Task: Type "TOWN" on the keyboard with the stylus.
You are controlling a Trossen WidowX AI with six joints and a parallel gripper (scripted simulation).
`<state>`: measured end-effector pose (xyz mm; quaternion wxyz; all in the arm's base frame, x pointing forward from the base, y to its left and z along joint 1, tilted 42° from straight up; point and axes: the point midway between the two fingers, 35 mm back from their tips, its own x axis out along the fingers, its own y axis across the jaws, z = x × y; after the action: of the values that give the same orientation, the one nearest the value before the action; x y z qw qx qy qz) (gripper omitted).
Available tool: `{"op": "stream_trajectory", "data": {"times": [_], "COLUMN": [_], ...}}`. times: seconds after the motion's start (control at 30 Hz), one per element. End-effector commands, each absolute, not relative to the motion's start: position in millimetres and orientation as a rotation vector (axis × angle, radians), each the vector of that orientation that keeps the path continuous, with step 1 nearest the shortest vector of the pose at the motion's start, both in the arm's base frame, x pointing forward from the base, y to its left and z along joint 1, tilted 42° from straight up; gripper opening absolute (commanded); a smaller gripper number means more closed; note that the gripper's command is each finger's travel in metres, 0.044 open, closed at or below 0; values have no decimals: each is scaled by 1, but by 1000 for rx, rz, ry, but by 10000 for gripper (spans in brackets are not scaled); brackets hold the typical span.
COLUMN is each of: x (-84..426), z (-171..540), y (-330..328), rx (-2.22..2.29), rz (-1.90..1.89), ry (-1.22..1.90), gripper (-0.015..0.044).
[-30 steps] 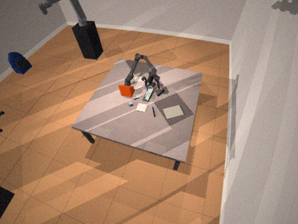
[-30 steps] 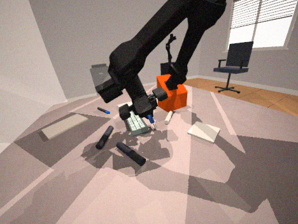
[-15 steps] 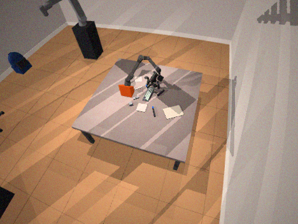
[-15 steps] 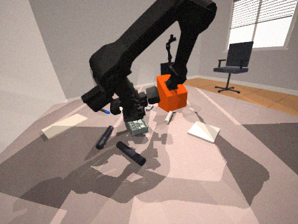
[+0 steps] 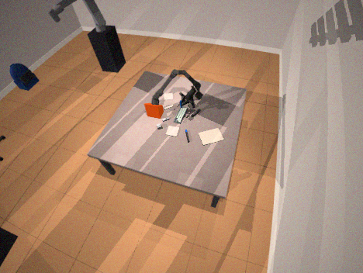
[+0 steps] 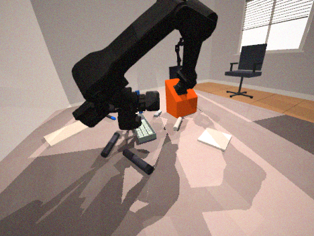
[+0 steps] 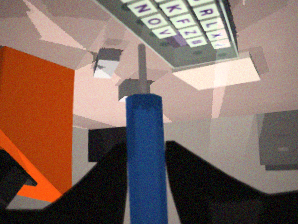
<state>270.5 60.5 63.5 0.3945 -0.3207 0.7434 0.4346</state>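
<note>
The blue stylus (image 5: 181,104) (image 6: 137,92) (image 7: 146,117) with a thin grey tip is held in my gripper (image 5: 183,99) (image 6: 137,101) (image 7: 145,150), which is shut on it. The pale green keyboard (image 5: 181,115) (image 6: 146,137) (image 7: 192,59) lies on the desk below. In the wrist view the stylus tip appears just outside the keyboard's long edge, beside the N, O, V row. Letters K, F, Z, B and R, L, X show farther across. The T and W keys are not in that view. I cannot tell the tip's height or whether it touches anything.
An orange block (image 5: 153,111) (image 6: 182,104) (image 7: 37,110) stands beside the arm's base. Two dark cylinders (image 6: 111,144) (image 6: 138,161) lie near the keyboard. A white stick (image 6: 178,123), a dark pen with a blue end (image 5: 188,136) and several pale pads (image 5: 211,136) (image 6: 215,138) lie around.
</note>
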Motion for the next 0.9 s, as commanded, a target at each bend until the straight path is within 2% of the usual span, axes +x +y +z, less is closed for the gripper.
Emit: {"op": "stream_trajectory", "data": {"times": [0.0,0.43,0.53,0.87], "x": [274,273,275,276], "z": [65,40,37,34], "y": [57,81,82,85], "rx": [-835,-833,-833,-833], "rz": [1068,1070,1070,1070], "ry": [1911,1911,1910,1910], "gripper": [0,0,79,81]}}
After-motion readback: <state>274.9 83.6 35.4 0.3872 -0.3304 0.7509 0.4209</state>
